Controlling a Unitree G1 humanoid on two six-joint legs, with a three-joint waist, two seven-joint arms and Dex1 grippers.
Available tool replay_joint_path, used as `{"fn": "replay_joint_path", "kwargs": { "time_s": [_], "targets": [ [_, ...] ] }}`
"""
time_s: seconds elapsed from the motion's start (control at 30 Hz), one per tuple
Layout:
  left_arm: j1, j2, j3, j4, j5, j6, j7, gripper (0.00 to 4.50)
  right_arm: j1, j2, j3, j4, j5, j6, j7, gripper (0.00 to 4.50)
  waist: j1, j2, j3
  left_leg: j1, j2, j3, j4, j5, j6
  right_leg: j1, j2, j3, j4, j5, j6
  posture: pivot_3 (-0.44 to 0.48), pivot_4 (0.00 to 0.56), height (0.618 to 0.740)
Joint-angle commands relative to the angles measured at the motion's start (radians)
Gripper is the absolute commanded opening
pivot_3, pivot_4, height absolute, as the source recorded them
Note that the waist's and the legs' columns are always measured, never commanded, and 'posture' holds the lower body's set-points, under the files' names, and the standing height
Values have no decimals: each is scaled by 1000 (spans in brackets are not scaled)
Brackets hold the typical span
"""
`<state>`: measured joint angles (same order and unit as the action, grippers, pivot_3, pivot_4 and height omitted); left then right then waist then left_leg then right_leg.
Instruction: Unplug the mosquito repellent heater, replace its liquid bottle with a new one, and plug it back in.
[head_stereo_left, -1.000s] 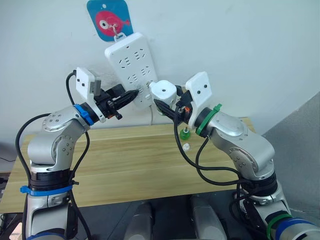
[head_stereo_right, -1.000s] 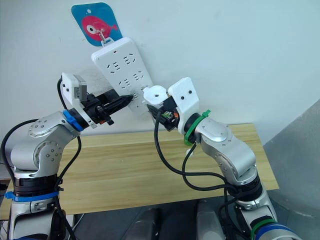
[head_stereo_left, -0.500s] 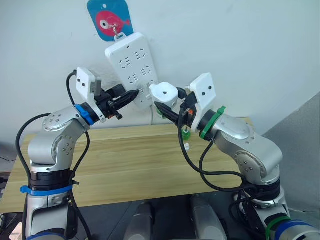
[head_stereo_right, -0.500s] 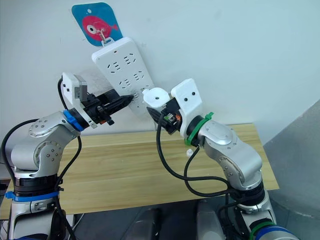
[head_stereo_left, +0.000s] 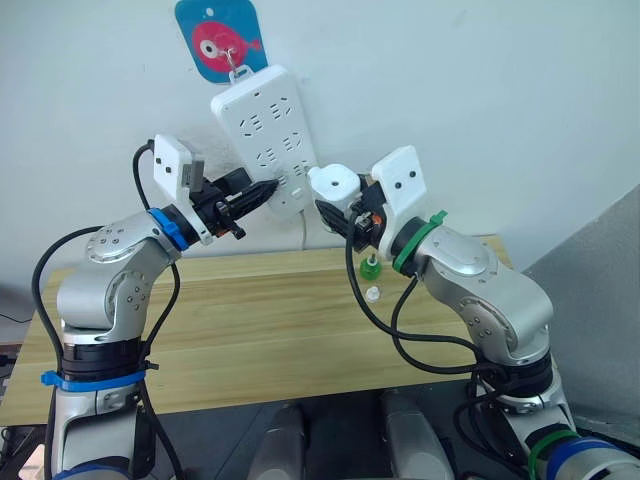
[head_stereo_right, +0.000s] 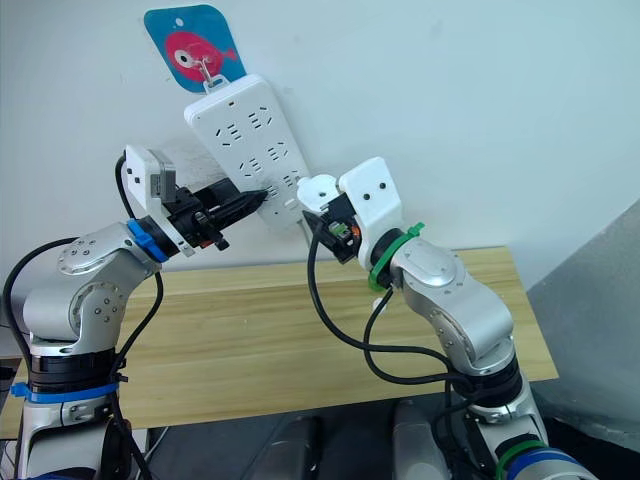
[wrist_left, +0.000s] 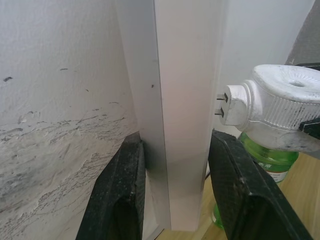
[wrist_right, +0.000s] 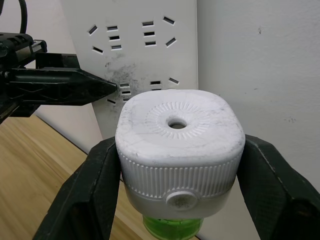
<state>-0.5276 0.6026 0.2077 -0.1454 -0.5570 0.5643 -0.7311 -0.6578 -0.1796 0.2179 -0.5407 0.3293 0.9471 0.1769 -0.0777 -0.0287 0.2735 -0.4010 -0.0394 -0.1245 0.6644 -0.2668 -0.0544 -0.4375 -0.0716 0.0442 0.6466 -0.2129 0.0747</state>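
The mosquito repellent heater (wrist_right: 178, 134) sits clamped between the fingers of the right gripper (head_stereo_left: 345, 213), held in the air just beside the lower end of the power strip (head_stereo_left: 262, 135) that hangs tilted on the wall. Its two plug prongs (wrist_left: 219, 105) point at the strip's face with a small gap left — not yet in a socket. A green liquid bottle (wrist_left: 265, 156) is already screwed in under the heater.

The left gripper (head_stereo_left: 262, 191) has its fingers closed on the strip's lower edge, one on each side, steadying it. On the wooden table (head_stereo_left: 250, 320) below, another green bottle (head_stereo_left: 370, 267) stands with a small white cap (head_stereo_left: 373, 293) near it.

Judging by this, the unplugging and the bottle swap look done; what is left is seating the prongs in a socket and letting go.

Against half a second ago, the heater has hardly moved — the left gripper has kept its hold in the same place.
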Motion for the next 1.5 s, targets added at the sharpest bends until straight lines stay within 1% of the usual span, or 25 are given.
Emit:
{"fn": "replay_joint_path", "kwargs": {
  "time_s": [0.03, 0.3, 0.5, 0.67, 0.93, 1.13, 1.2, 1.33, 1.43, 1.5],
  "targets": [
    [1, 4, -28, -6, 16, 4, 3, 1453, -35, 13, 1, -21, -9, -23, 9, 2991, 0, 0, 0, 0, 0, 0, 0, 0, 0, 0, 0, 0, 0, 0, 0, -112, 250, 740],
    [-2, 0, -32, -3, 20, 1, 1, 1452, -42, 24, 15, -33, -20, -32, 23, 2991, 0, 0, 0, 0, 0, 0, 0, 0, 0, 0, 0, 0, 0, 0, 0, -117, 249, 740],
    [-2, -2, -34, -2, 22, -2, -1, 1452, -38, 31, 50, -44, -36, -24, 28, 2991, -2, 0, 0, 0, 0, 0, 0, 0, 0, 0, 0, 0, 0, 0, 0, -118, 250, 740],
    [-1, -4, -34, -2, 21, -2, -1, 1451, -34, 35, 63, -44, -51, 1, 19, 2991, -2, 0, 0, 0, 0, 0, 0, 0, 0, 0, 0, 0, 0, 0, 0, -119, 251, 740],
    [4, -4, -35, -8, 17, 2, -4, 1450, -44, 69, 61, -32, -91, -17, -8, 2991, -2, 0, 0, 0, 0, 0, 0, 0, 0, 0, 0, 0, 0, 0, 0, -119, 252, 740],
    [9, -15, -41, -28, -4, 25, -4, 1447, -90, 145, 66, 55, -121, -17, -48, 2991, -4, 0, 0, 0, 0, 0, 0, 0, 0, 0, 0, 0, 1, 0, 0, -126, 253, 740],
    [11, -25, -37, -38, -23, 48, 5, 1444, -101, 166, 67, 101, -136, -50, -51, 2991, -6, 0, 0, 1, 0, 0, 0, 0, 0, 0, 0, 0, 1, 0, 0, -126, 253, 740],
    [9, -36, -26, -56, -44, 85, 9, 1444, -99, 182, 77, 159, -155, -101, -37, 2991, -9, 0, 0, 2, 1, 1, 0, 0, 0, 0, 0, 0, 2, 1, -2, -124, 251, 740],
    [6, -41, -11, -70, -85, 138, 15, 1443, -93, 187, 94, 217, -171, -148, -18, 2991, -14, 0, -1, 4, 1, 1, 0, 1, -1, 0, 1, 0, 3, 2, -2, -124, 247, 740],
    [7, -38, -13, -77, -87, 146, 9, 1441, -92, 191, 99, 250, -179, -177, -10, 2991, -16, 0, -2, 4, 1, 2, 0, 1, -1, 0, 1, 0, 4, 2, -2, -122, 247, 740]
  ]
}}
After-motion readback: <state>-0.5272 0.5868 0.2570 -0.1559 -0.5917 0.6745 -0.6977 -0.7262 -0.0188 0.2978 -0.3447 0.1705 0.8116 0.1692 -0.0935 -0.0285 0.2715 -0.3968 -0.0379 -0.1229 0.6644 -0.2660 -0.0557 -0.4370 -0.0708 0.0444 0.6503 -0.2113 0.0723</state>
